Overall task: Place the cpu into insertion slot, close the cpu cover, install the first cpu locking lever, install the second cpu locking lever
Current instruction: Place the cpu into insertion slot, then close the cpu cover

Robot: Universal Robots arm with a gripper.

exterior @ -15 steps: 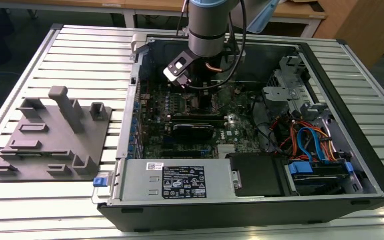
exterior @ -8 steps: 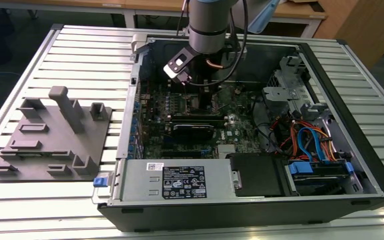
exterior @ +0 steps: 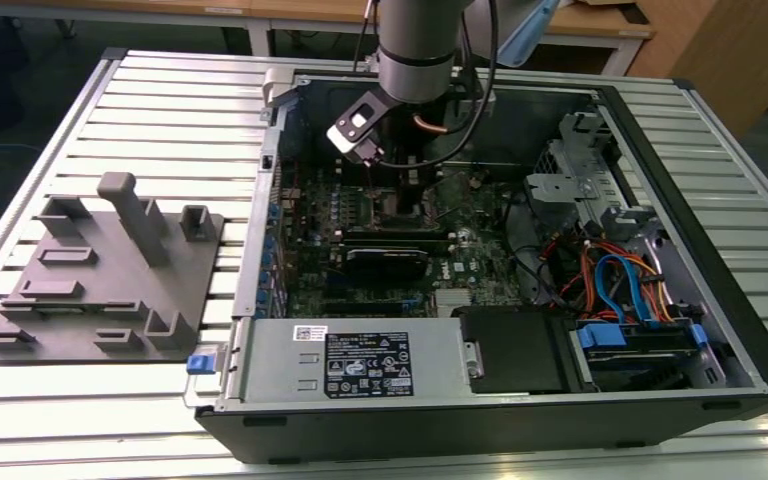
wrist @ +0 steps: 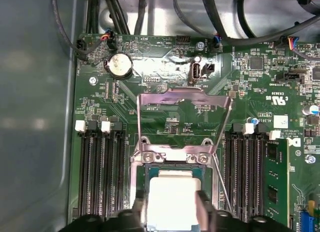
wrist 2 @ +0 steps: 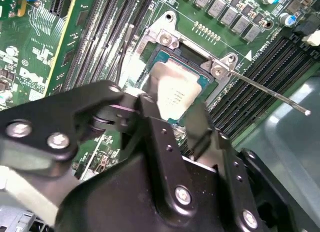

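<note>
My gripper point(wrist: 172, 208) hangs low over the insertion slot point(wrist: 167, 168) on the green board, inside the open computer case. Its fingers point(wrist: 141, 208) sit against two opposite sides of the cpu point(wrist: 172, 194), whose dull silver top shows between them. In the second wrist view the cpu point(wrist 2: 176, 87) lies at the level of the insertion slot point(wrist 2: 164, 56) under my gripper point(wrist 2: 175, 116); whether it is fully seated I cannot tell. The cpu cover point(wrist: 180, 98) stands flipped open behind the slot. A thin locking lever point(wrist 2: 270, 92) sticks out unlatched. The exterior view has my gripper point(exterior: 404, 180) over the board's middle.
Long black memory slots point(wrist: 97, 177) flank the socket on both sides. Cables point(wrist: 150, 7) run along the case wall beyond the board. Drive cage point(exterior: 584, 170) and coloured wires point(exterior: 618, 285) are at the exterior view's right. A grey fixture point(exterior: 104, 270) stands on the slatted table at its left.
</note>
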